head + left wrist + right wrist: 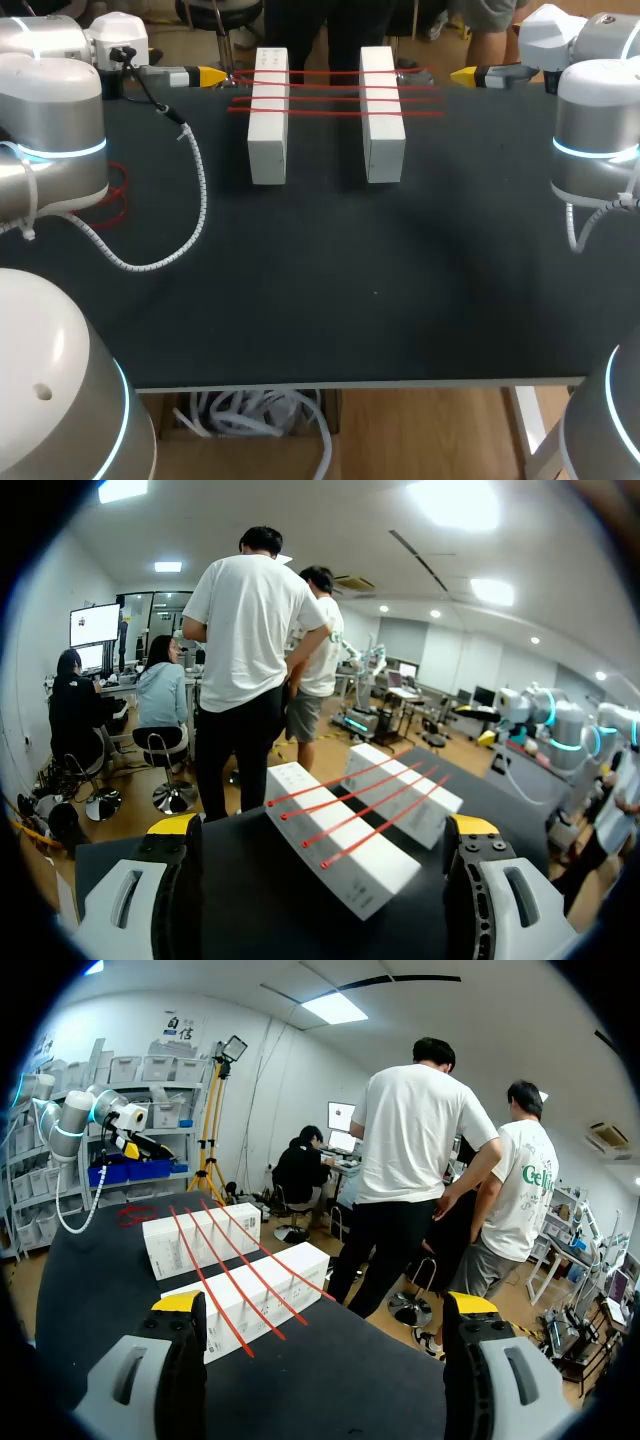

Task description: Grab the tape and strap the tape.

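Well, the black table point(350, 280) spreads wide beneath me, and my two arms come in low from its sides. My left arm point(55, 130) bends at the near-left edge and stretches toward the far-left corner, where my left gripper point(205, 75) lies level and points across at the boxes. My right arm point(600, 130) mirrors it, with my right gripper point(465, 74) level at the far-right corner, pointing back the other way. Both grippers are spread wide with nothing between the fingers, as each wrist view shows point(325, 825) point(325, 1303). Two long white boxes stand side by side between the grippers, the left box point(268, 120) and the right box point(382, 115), with a gap between them. Four red tape strips point(330, 92) lie across both box tops, bridging that gap. A white spiral cable point(195, 190) droops from my left arm onto the table, and a small tangle of red strand point(112, 195) lies beside that arm.
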`<state>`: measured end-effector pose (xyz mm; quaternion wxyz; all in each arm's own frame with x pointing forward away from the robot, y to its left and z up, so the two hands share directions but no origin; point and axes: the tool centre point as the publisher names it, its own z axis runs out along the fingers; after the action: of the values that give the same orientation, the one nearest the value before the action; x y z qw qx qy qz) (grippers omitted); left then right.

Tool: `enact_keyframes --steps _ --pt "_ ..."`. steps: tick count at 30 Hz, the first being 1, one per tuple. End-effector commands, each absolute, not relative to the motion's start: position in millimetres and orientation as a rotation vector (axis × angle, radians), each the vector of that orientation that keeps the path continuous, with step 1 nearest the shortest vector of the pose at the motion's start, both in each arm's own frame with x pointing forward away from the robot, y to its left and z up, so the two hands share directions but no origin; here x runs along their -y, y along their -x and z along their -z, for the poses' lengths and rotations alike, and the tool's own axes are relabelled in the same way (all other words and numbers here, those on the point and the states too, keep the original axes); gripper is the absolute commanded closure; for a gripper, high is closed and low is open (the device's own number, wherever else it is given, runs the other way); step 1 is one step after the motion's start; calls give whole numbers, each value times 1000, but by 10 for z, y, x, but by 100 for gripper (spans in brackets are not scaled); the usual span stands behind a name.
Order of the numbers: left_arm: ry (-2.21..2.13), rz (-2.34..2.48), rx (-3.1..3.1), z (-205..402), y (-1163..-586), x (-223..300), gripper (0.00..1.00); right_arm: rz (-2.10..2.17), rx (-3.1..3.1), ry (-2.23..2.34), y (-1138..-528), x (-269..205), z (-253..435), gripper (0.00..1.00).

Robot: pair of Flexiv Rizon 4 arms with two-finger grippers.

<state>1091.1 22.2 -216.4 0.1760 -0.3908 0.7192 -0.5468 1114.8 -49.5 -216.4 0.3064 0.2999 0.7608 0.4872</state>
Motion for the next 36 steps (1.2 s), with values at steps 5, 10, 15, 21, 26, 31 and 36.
enact_keyframes --steps 5,10,15,21,26,31,36 --pt "1105 1551 -2031 2175 -10910 -219 0 -1290 -2013 -794 -11147 497 2164 0" --pt "1105 1551 -2031 2175 -10910 -219 0 -1290 -2013 -794 -11147 497 2164 0" --pt "1105 1551 -2031 2175 -10910 -219 0 -1290 -2013 -794 -11147 497 2164 0" --pt "1030 1557 -2074 2182 -10906 -228 0 -1290 -2013 -794 -11147 497 2164 0" --pt "815 1580 -2230 2205 -10957 -181 0 -1290 -2013 -794 -11147 497 2164 0" --pt "498 1576 -2352 2249 -10997 -68 0 -1290 -2013 -794 -11147 497 2164 0" --pt "216 1591 -2300 2243 -10965 78 0 -1290 -2013 -794 -11147 497 2164 0"
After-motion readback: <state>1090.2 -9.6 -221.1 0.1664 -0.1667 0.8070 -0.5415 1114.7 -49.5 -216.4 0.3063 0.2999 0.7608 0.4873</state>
